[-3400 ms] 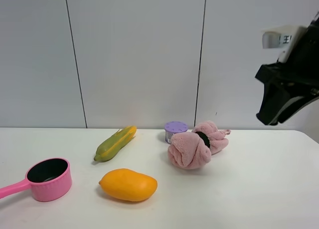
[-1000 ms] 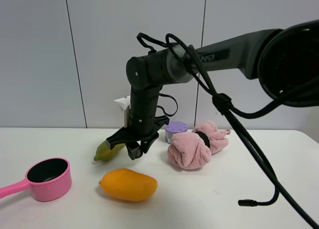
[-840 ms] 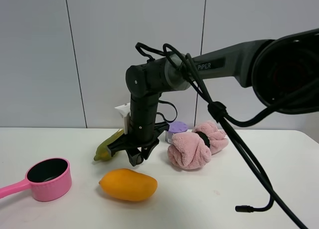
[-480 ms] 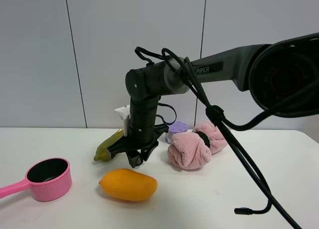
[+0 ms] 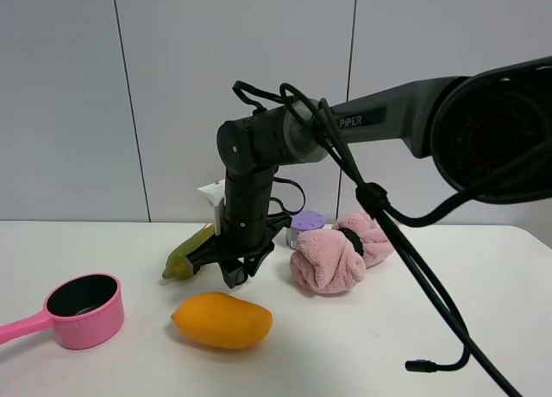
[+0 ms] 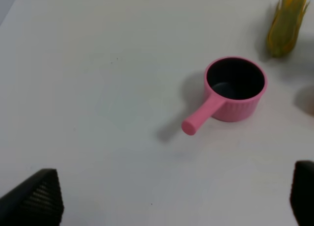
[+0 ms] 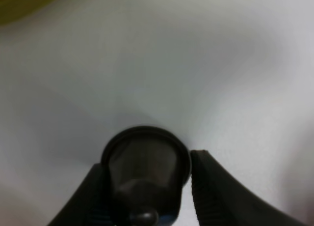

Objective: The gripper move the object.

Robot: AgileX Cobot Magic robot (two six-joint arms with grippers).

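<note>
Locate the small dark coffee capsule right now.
Right wrist view: the capsule is gripped in the right end effector. From the high camera, that end effector hangs left of centre, just above the mango.

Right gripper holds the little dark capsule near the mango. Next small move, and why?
Probably open the jaws to leave the capsule on the table: the small dark grey metallic coffee capsule sits clamped in the black two-fingered right gripper, behind the orange mango; it is low over the white table.

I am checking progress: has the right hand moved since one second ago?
No. The right hand, gripping the capsule, has stayed still, near the mango, which lies where it was.
</note>
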